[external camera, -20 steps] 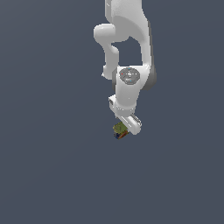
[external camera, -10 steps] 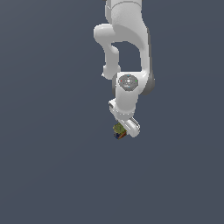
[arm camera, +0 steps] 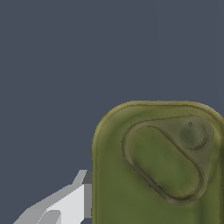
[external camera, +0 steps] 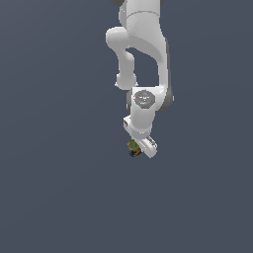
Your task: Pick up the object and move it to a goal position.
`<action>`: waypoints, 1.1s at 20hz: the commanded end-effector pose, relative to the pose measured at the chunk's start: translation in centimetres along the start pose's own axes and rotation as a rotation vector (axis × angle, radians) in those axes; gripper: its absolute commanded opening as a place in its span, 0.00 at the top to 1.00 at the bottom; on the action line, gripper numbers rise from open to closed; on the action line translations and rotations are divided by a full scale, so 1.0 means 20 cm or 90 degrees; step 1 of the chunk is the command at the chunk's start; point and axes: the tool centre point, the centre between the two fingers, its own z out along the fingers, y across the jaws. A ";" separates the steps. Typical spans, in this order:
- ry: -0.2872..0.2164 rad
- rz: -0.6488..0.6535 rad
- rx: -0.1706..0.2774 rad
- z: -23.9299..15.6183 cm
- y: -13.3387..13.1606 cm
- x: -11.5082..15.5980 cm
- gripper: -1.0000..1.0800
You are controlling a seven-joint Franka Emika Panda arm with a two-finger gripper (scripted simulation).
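Observation:
The object [external camera: 133, 147] is a small can with an olive-green top and a blue, red and orange label. It sits right under the white gripper [external camera: 135, 149] at the end of the arm, in the middle of the exterior view. In the wrist view its olive-green top [arm camera: 157, 166] fills much of the picture, very close to the camera. One white finger [arm camera: 70, 203] lies against the can's side; the other finger is out of view. The gripper looks shut on the can.
A plain dark grey-blue surface [external camera: 54, 188] lies all around. The white arm [external camera: 143, 59] reaches down from the top of the exterior view. No other objects or goal marker show.
The wrist joint has come lower and the gripper has shifted slightly towards the exterior view's left. The can has stayed still while the gripper came down to it.

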 end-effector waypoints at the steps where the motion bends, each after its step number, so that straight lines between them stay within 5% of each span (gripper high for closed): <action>1: 0.000 0.000 0.000 0.00 0.00 0.00 1.00; 22: 0.000 0.000 0.001 -0.22 0.10 0.02 1.00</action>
